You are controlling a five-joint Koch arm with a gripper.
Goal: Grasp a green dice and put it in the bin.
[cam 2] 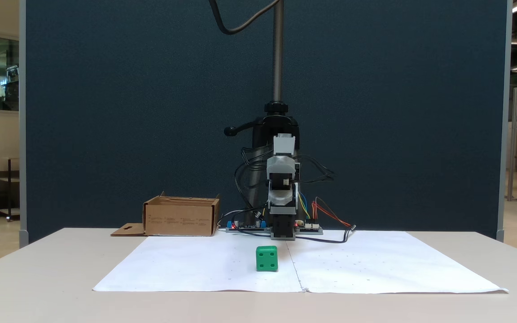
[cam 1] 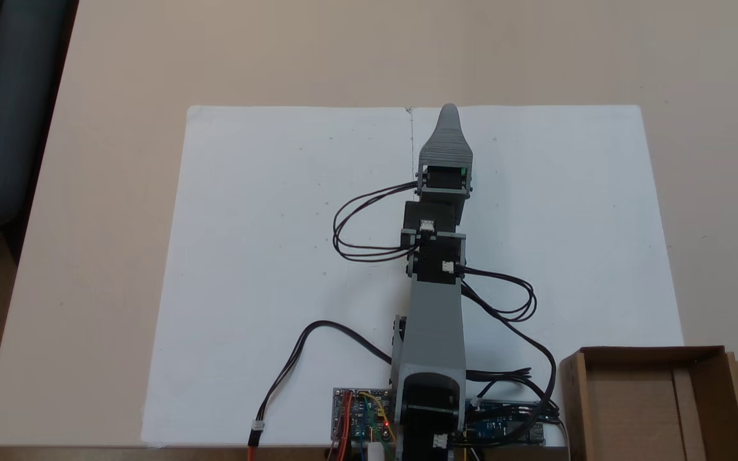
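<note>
While the gripper (cam 1: 448, 112) hung over the green dice (cam 2: 266, 258), jaws partly open, a good grasp needed a straight descent straddling opposite faces.

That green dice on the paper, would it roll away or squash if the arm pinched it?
Probably neither. The dice looks like a hard plastic cube sitting flat on one face on the paper, so it should stay put rather than roll. Its smooth, glossy-looking sides might slip in a loose pinch. It is small, so likely light.
</note>
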